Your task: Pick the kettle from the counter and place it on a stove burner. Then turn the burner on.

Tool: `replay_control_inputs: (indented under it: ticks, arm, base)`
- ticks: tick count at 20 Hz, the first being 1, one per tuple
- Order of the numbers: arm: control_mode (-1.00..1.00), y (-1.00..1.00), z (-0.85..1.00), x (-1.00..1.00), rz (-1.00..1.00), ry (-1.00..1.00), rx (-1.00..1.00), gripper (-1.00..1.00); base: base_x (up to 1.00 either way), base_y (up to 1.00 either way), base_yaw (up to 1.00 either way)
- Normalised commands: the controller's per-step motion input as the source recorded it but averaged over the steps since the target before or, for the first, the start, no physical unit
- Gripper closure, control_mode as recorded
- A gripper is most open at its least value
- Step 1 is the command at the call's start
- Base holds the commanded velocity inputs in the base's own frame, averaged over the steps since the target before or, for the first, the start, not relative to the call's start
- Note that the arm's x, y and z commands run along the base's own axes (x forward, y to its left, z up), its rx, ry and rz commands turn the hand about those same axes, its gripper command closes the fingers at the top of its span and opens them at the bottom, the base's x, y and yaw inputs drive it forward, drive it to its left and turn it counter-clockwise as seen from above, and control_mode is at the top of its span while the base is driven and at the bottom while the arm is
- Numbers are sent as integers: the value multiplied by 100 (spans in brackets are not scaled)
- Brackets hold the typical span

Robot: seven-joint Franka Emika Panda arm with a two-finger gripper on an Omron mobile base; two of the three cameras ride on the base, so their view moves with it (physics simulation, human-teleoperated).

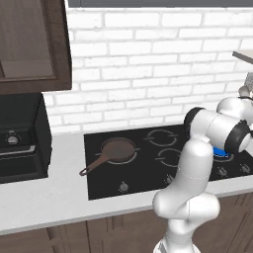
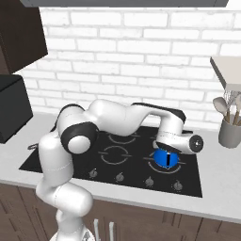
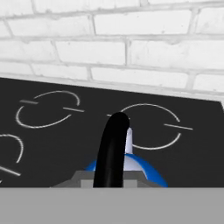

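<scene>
The bright blue kettle [image 2: 165, 158] sits within the ring of the front right burner of the black stove [image 2: 134, 165]; I cannot tell whether it rests on the glass or hangs just above it. My gripper [image 2: 166, 150] comes down on it from above, shut on its black arched handle [image 3: 112, 146]. In the hand view the handle rises from my gripper [image 3: 112, 181], with the blue body [image 3: 151, 171] below and the back right burner ring [image 3: 151, 127] behind. A sliver of the kettle [image 1: 223, 155] shows under the arm in the left base view. The pale counter [image 1: 49, 197] surrounds the stove.
A brown skillet [image 1: 117, 149] lies on the leftmost burner, handle toward the counter's front left. Knobs [image 2: 149, 180] line the stove's front edge. A grey utensil pot [image 2: 230, 132] stands at right under a shelf [image 2: 228, 70]. A black oven [image 1: 20, 141] stands at left.
</scene>
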Motion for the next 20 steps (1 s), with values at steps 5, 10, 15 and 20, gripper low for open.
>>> replay_control_inputs:
  ticks: [5,10,15,20]
  arm:
    - [-100,0,0,0,0,0,0,-100]
    - [-100,0,0,0,0,0,0,-100]
    - [-100,0,38,0,0,4,-4,-100]
    - [-100,0,69,0,0,0,-4,-100]
  base:
    - [0,0,0]
    - [0,0,0]
    - [0,0,0]
    - [0,0,0]
